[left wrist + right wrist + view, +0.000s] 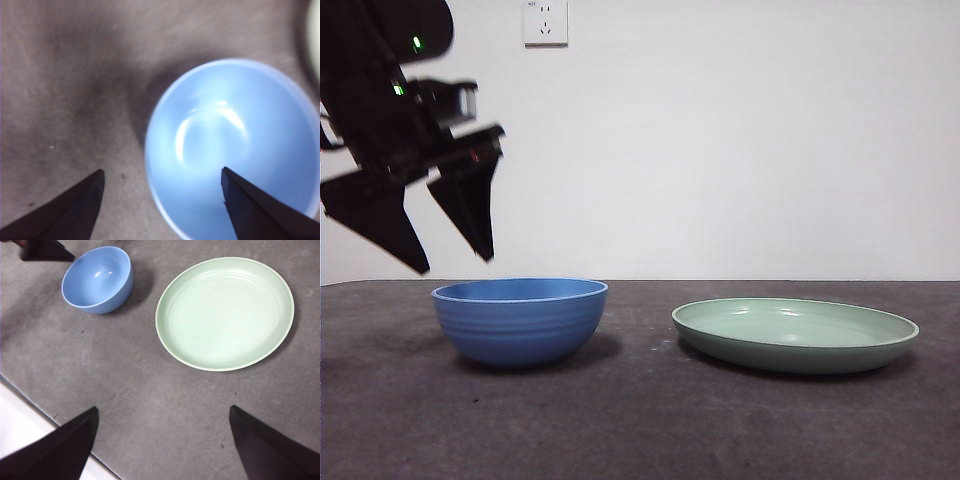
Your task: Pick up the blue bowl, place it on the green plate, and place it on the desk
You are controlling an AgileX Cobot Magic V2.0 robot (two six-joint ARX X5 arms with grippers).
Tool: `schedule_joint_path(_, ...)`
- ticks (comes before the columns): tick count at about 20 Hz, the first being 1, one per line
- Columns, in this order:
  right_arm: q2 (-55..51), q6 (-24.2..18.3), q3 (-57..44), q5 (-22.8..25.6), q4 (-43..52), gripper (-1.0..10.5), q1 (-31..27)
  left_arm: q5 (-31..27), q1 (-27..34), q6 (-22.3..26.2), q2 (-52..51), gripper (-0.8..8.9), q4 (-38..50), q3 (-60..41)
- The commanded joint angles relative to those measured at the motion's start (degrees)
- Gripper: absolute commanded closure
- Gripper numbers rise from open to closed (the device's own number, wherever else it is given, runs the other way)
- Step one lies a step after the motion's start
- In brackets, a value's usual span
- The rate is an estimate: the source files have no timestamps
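The blue bowl stands upright and empty on the desk, left of the green plate. My left gripper hangs open just above the bowl's left rim. In the left wrist view the left gripper has one jaw over the blue bowl and the other over bare desk. My right gripper is open and holds nothing, high above the desk, looking down on the blue bowl and the green plate. The plate is empty.
A white wall with a socket stands behind the desk. The desk's edge shows in the right wrist view, with a white floor strip beyond it. A sliver of the green plate shows in the left wrist view.
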Motion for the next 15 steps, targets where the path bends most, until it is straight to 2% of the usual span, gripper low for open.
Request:
schedule_joint_path(1, 0.3, 0.6, 1.2, 0.3, 0.6, 5.3, 0.2, -0.3, -0.6, -0.1, 3.5, 4.39, 1.5, 1.3)
schedule_joint_path(5, 0.3, 0.6, 1.2, 0.3, 0.6, 5.3, 0.2, -0.4, -0.9, -0.2, 6.4, 4.66, 2.6, 1.3)
schedule_joint_path(8, 0.3, 0.6, 1.2, 0.3, 0.6, 5.3, 0.2, -0.4, -1.0, -0.3, 6.6, 6.23, 2.5, 1.3)
schedule_joint_path(11, 0.3, 0.6, 1.2, 0.3, 0.6, 5.3, 0.2, -0.4, -1.0, -0.9, 6.6, 6.79, 2.1, 1.3)
schedule_joint_path(14, 0.3, 0.6, 1.2, 0.2, 0.6, 5.3, 0.2, -0.4, -1.0, -1.7, 6.6, 8.04, 2.2, 1.3)
schedule_joint_path(15, 0.3, 0.6, 1.2, 0.2, 0.6, 5.3, 0.2, -0.4, -1.0, -1.7, 6.6, 8.04, 2.2, 1.3)
